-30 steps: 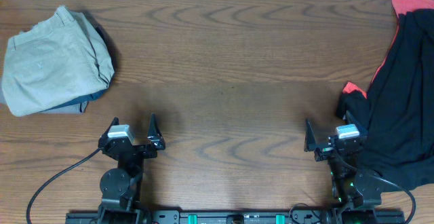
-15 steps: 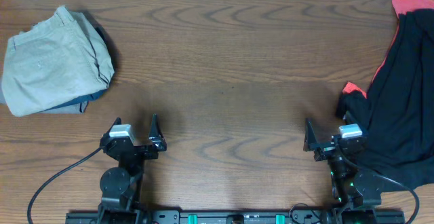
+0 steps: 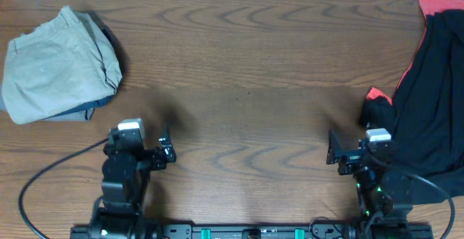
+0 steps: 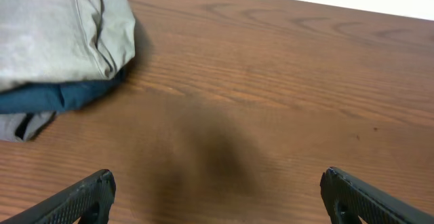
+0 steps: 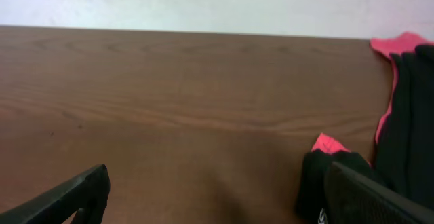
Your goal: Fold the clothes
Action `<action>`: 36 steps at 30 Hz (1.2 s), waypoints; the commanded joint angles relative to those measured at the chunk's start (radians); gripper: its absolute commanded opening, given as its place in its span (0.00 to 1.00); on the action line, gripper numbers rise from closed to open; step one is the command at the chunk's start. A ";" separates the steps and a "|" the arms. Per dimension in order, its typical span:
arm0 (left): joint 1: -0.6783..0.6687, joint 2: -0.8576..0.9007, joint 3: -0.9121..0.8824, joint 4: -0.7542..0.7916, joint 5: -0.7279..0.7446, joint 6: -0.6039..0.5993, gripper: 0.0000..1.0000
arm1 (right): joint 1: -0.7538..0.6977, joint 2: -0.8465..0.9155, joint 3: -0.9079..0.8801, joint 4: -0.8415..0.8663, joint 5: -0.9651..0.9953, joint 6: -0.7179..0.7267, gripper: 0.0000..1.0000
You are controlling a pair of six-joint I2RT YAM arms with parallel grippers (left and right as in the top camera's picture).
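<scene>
A black shirt (image 3: pixel 428 101) with coral-red cloth (image 3: pixel 438 1) showing at its top lies crumpled at the table's right edge. Khaki trousers (image 3: pixel 58 65) sit bundled at the far left. My left gripper (image 3: pixel 141 146) is open over bare wood, below and to the right of the trousers (image 4: pixel 54 27); nothing lies between its fingers (image 4: pixel 81 200). My right gripper (image 3: pixel 355 151) is open too, its right finger (image 5: pixel 366 197) close beside a black fold with a coral tip (image 5: pixel 325 166). In the right wrist view the shirt (image 5: pixel 410 115) fills the right side.
A dark blue garment (image 4: pixel 54 95) pokes out from under the khaki trousers. Bare brown wood (image 3: pixel 239 87) spans the table between the two piles. A black cable (image 3: pixel 43 185) loops from the left arm's wrist.
The left arm has tilted, so its gripper looks larger. The right gripper has drifted slightly toward the near edge. Both stay open.
</scene>
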 commanded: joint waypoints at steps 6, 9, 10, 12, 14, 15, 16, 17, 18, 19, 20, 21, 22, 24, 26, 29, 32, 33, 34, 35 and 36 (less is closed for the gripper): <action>0.004 0.167 0.255 -0.185 0.037 -0.013 0.98 | 0.006 0.256 0.185 -0.076 0.017 0.021 0.99; 0.004 0.200 0.325 -0.273 0.037 -0.013 0.98 | 0.006 0.388 0.264 -0.124 0.016 0.021 0.99; 0.004 0.206 0.343 -0.294 0.037 -0.013 0.98 | 0.006 0.439 0.293 -0.143 0.016 0.021 0.99; 0.004 0.214 0.375 -0.334 0.037 -0.013 0.98 | 0.006 0.536 0.352 -0.188 0.016 0.021 0.99; 0.004 0.214 0.395 -0.356 0.037 -0.013 0.97 | 0.002 0.640 0.420 -0.250 0.011 0.021 0.99; 0.004 0.214 0.400 -0.364 0.037 -0.013 0.98 | -0.006 0.708 0.465 -0.294 0.007 0.022 0.99; 0.004 0.214 0.402 -0.367 0.037 -0.013 0.98 | -0.013 0.760 0.503 -0.333 0.008 0.023 0.99; 0.004 0.214 0.402 -0.369 0.037 -0.013 0.98 | -0.021 0.811 0.540 -0.372 0.008 0.025 0.99; 0.004 0.214 0.402 -0.370 0.038 -0.013 0.98 | -0.031 0.874 0.587 -0.420 0.008 0.024 0.99; 0.004 0.214 0.402 -0.370 0.038 -0.013 0.98 | -0.039 0.926 0.624 -0.449 0.013 0.021 0.99; 0.004 0.214 0.402 -0.370 0.037 -0.013 0.98 | -0.044 0.972 0.652 -0.456 0.010 0.023 0.99; 0.004 0.214 0.402 -0.369 0.037 -0.013 0.98 | -0.045 1.007 0.673 -0.457 0.005 0.024 0.99; 0.004 0.214 0.402 -0.369 0.037 -0.013 0.98 | -0.045 1.035 0.689 -0.459 0.005 0.025 0.99; 0.004 0.214 0.402 -0.370 0.037 -0.013 0.98 | -0.047 1.086 0.699 -0.431 0.043 0.028 0.99; 0.004 0.214 0.402 -0.370 0.037 -0.013 0.98 | -0.063 1.126 0.699 -0.396 0.160 0.112 0.91; 0.004 0.214 0.402 -0.370 0.037 -0.013 0.98 | -0.106 1.191 0.699 -0.345 0.346 0.259 0.66; 0.004 0.214 0.402 -0.370 0.037 -0.013 0.98 | -0.148 1.262 0.699 -0.282 0.357 0.261 0.63; 0.004 0.214 0.402 -0.370 0.037 -0.013 0.98 | -0.159 1.289 0.699 -0.269 0.357 0.261 0.59; 0.004 0.214 0.402 -0.370 0.037 -0.013 0.98 | -0.165 1.304 0.699 -0.265 0.357 0.261 0.57; 0.004 0.214 0.402 -0.370 0.037 -0.013 0.98 | -0.175 1.323 0.699 -0.257 0.357 0.262 0.54; 0.004 0.214 0.402 -0.370 0.037 -0.013 0.98 | -0.182 1.339 0.699 -0.249 0.354 0.263 0.52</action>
